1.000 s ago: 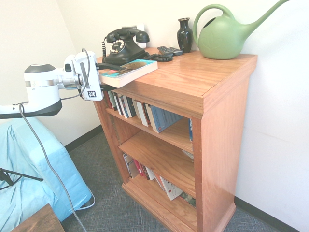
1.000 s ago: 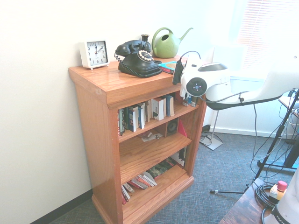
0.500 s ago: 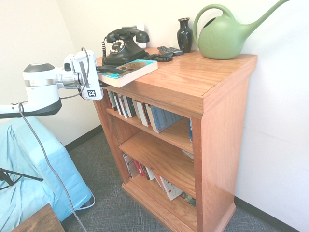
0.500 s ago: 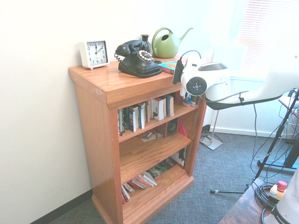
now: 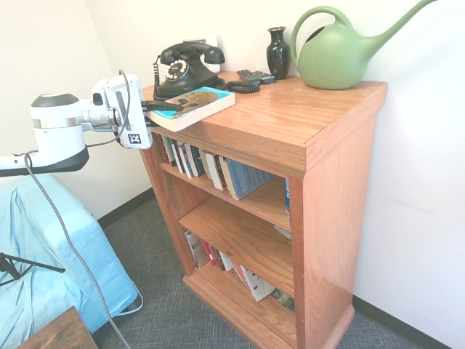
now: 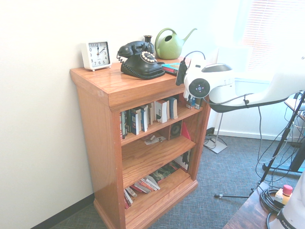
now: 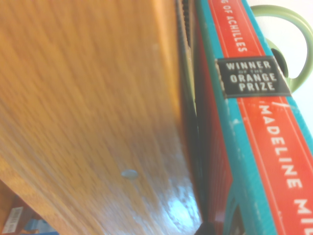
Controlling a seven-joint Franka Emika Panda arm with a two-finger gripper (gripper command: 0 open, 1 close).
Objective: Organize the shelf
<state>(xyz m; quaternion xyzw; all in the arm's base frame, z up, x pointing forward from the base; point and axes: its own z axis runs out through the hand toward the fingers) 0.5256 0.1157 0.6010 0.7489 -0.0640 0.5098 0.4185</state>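
Note:
The shelf (image 5: pixel 290 123) is a reddish-brown wooden bookcase with a thick top and three open tiers. A teal-and-red paperback book (image 5: pixel 195 106) lies flat on the top at its left front corner and sticks out over the edge. My gripper (image 5: pixel 155 110) reaches in level from the left and is shut on the book's overhanging end, one black finger over the cover and one under it. In the second exterior view the gripper (image 6: pixel 180 72) meets the book (image 6: pixel 170 67) at the top's far corner. The wrist view shows the book's red spine (image 7: pixel 254 127) beside the wooden top (image 7: pixel 88 107).
On the top stand a black rotary phone (image 5: pixel 185 67), a dark vase (image 5: pixel 277 52), a remote (image 5: pixel 256 75), a green watering can (image 5: pixel 338 54) and a white clock (image 6: pixel 96 55). Books (image 5: pixel 218 171) fill the upper tier and more lie in the bottom one. A blue-covered object (image 5: pixel 43 269) stands left.
The fingers have closed on the book's end. The book's raised end has settled flatter, and the arm has shifted slightly left.

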